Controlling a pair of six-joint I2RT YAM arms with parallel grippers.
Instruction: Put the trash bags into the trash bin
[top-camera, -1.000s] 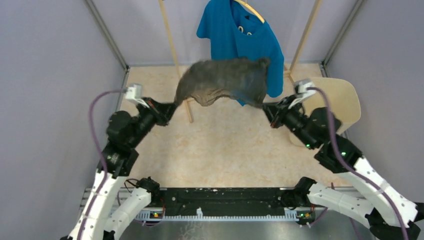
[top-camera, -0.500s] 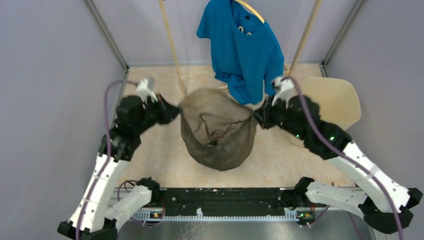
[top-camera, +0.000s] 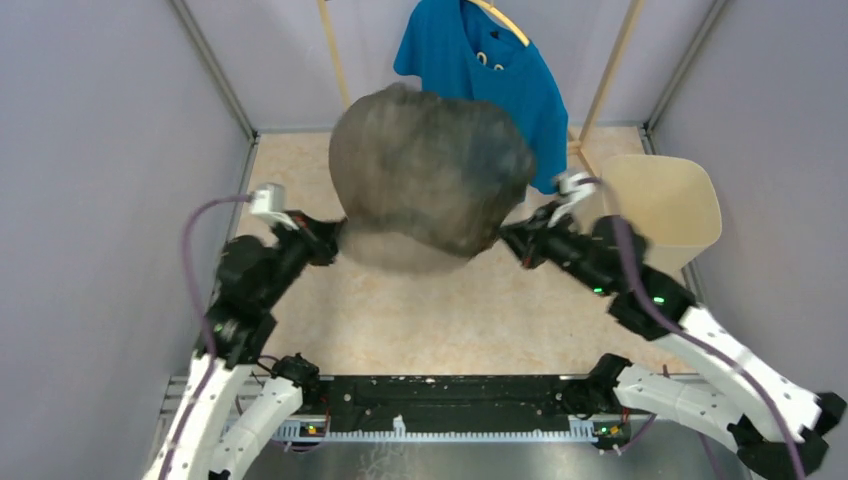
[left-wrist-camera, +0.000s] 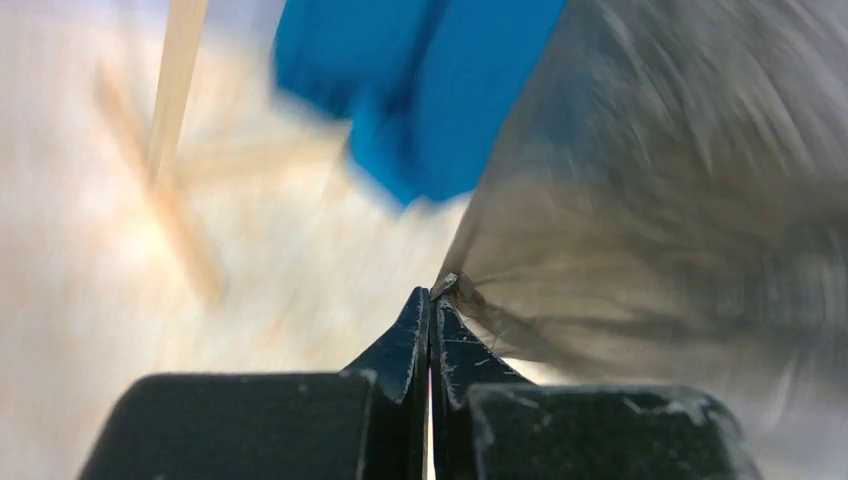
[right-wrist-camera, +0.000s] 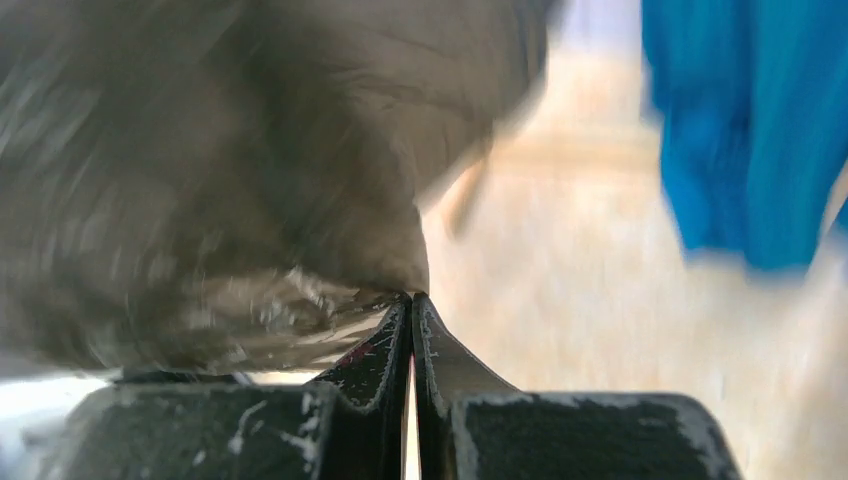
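Note:
The grey-brown trash bag (top-camera: 430, 175) hangs in the air between my two grippers, puffed up into a big dome. My left gripper (top-camera: 333, 233) is shut on the bag's left rim; the wrist view shows the film (left-wrist-camera: 640, 200) pinched at its tips (left-wrist-camera: 432, 296). My right gripper (top-camera: 506, 236) is shut on the bag's right rim, with the film (right-wrist-camera: 200, 200) pinched at its tips (right-wrist-camera: 411, 298). The cream-beige trash bin (top-camera: 662, 200) stands at the far right, beyond my right arm, apart from the bag.
A blue T-shirt (top-camera: 480, 70) hangs on a wooden rack (top-camera: 335, 60) at the back, partly behind the bag. It also shows in the left wrist view (left-wrist-camera: 420, 90) and the right wrist view (right-wrist-camera: 750, 130). Grey walls close in both sides.
The bag hung downward with its mouth open half a second ago; now it has swung up and ballooned above the grippers. Both grippers moved slightly lower and nearer.

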